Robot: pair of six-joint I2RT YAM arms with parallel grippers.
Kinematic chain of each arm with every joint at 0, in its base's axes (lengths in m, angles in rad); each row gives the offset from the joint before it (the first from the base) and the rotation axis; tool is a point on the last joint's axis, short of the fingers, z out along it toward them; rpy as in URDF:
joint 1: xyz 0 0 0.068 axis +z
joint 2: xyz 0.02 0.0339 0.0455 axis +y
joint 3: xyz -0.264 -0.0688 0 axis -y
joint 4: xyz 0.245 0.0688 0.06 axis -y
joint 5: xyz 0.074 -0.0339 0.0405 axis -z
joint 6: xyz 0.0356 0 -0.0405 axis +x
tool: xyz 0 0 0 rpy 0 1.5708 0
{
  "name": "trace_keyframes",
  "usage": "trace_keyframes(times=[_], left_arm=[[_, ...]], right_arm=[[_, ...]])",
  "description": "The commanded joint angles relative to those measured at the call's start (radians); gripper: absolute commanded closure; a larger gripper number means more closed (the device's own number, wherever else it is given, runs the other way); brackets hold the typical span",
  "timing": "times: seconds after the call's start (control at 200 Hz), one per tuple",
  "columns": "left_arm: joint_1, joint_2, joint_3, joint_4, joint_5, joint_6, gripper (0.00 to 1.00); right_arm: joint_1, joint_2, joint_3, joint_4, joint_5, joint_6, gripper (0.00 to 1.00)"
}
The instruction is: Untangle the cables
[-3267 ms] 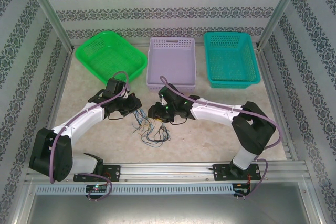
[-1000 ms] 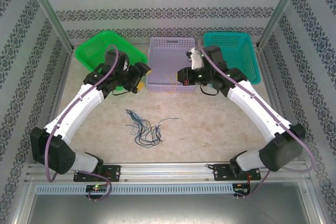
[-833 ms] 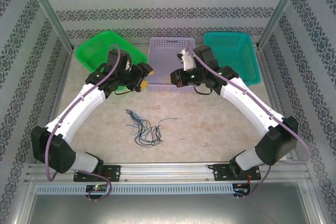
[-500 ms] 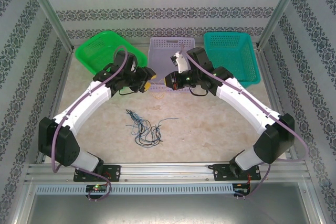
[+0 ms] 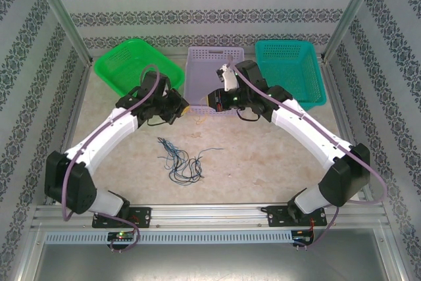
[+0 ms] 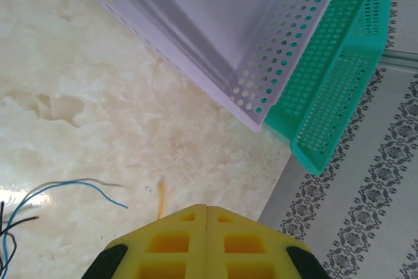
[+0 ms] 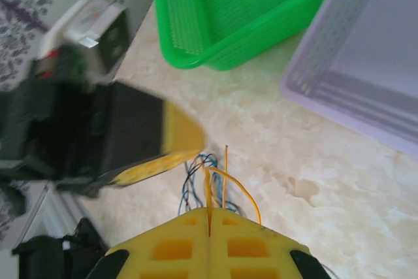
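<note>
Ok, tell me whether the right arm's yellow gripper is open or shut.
Shut: the right gripper is closed flush, pinching a thin orange-yellow wire.

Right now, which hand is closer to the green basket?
Left. The left hand sits just off the green basket's near edge; the right hand, pinching a yellow cable, is farther right, in front of the purple basket.

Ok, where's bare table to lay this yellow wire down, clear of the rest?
Free: the table between the cable tangle and the right arm, and a narrower strip between the tangle and the left arm. Crowded: in front of the purple basket, where the left fingers and right fingers meet at the yellow wire.
</note>
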Motion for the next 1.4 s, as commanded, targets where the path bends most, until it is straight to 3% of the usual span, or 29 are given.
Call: trace_keyframes(times=[0.0,0.225,0.355,0.575,0.824,1.059,1.229,1.394], left_arm=[[-0.026,-0.105,-0.044,-0.007,-0.031,-0.055,1.0],[-0.108,-0.175,-0.148,0.073,-0.034,-0.188,1.0],[-0.149,-0.185,-0.207,0.133,-0.039,-0.25,1.0],[-0.215,-0.153,-0.266,0.274,-0.062,-0.345,1.0],[-0.291,-0.055,-0.233,0.39,-0.066,-0.406,1.0],[-0.32,0.028,-0.212,0.596,-0.062,-0.476,1.0],[-0.33,0.082,-0.183,0.762,-0.064,-0.519,1.0],[-0.341,0.158,-0.104,0.762,-0.046,-0.478,1.0]], right_arm=[[-0.03,-0.037,-0.028,0.044,0.135,0.086,1.0],[-0.019,-0.044,-0.093,0.218,0.279,0.24,1.0],[-0.007,-0.077,-0.24,0.509,0.344,0.352,1.0],[-0.007,-0.08,-0.37,0.807,0.446,0.426,1.0],[-0.028,-0.042,-0.437,1.029,0.503,0.534,1.0],[-0.079,-0.023,-0.46,1.177,0.409,0.554,1.0],[-0.145,-0.02,-0.484,1.363,0.246,0.542,1.0],[-0.199,-0.021,-0.508,1.51,0.197,0.554,1.0]])
